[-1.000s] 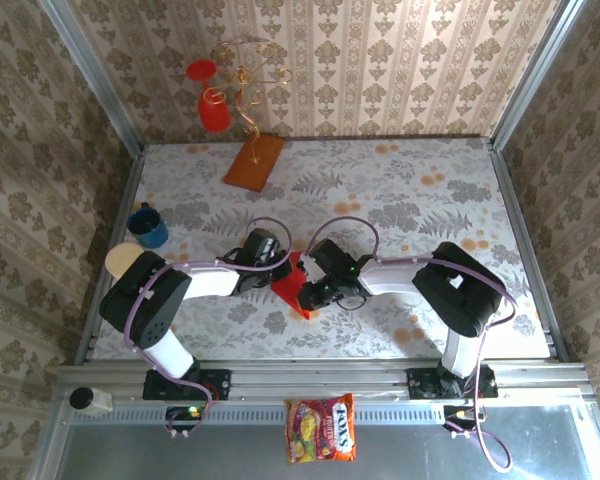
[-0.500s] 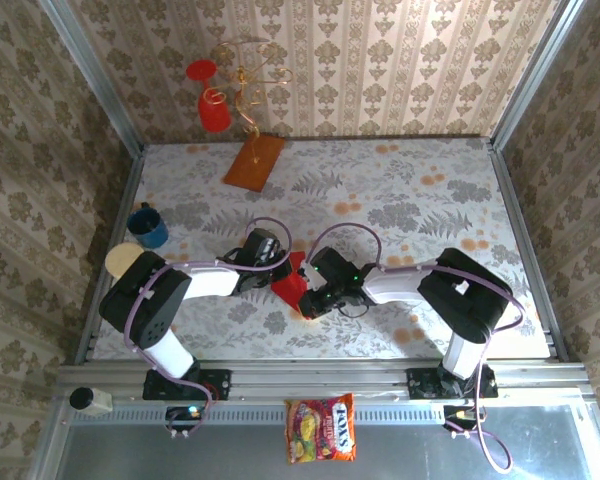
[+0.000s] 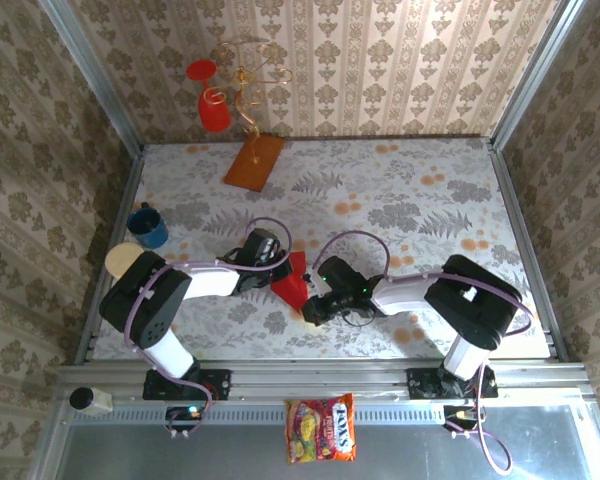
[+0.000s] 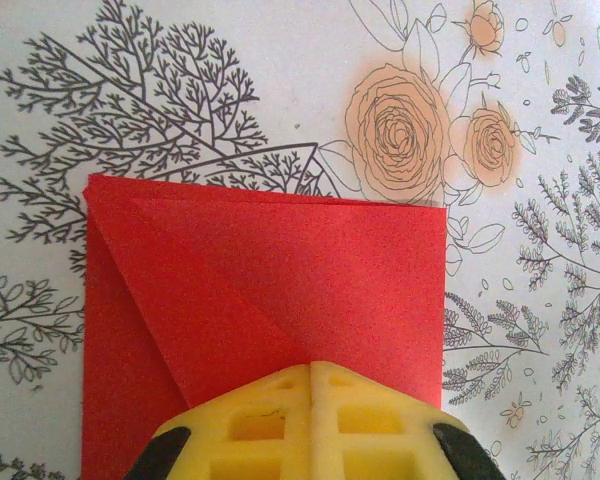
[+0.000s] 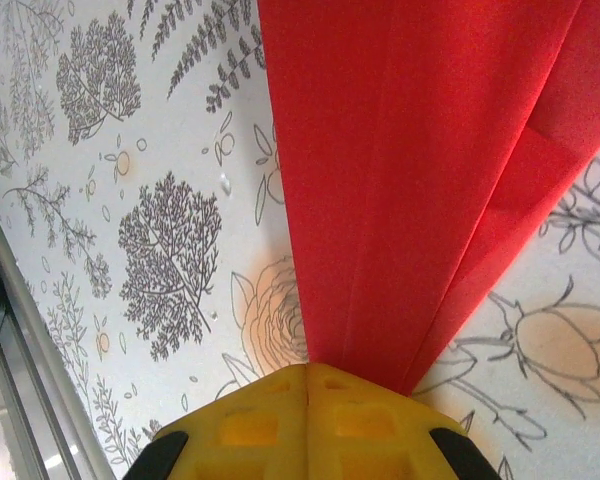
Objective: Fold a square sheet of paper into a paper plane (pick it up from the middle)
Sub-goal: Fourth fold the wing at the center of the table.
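Top external: right gripper (image 3: 310,308) has pulled nearer, red sheet (image 3: 291,278) narrower

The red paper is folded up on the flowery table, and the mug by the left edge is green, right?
No, the mug is blue, not green; the top view shows it. The rest is right: the red paper is folded up on the flowery table, and the mug stands by the left edge.

There is one folded red paper sheet (image 3: 292,283) near the front edge of the table (image 3: 450,200), one blue mug (image 3: 148,226) at its left edge, one orange-brown board (image 3: 254,161) and one red goblet (image 3: 214,110) by its back-left corner, and one candy bag (image 3: 321,428) beyond the front edge.
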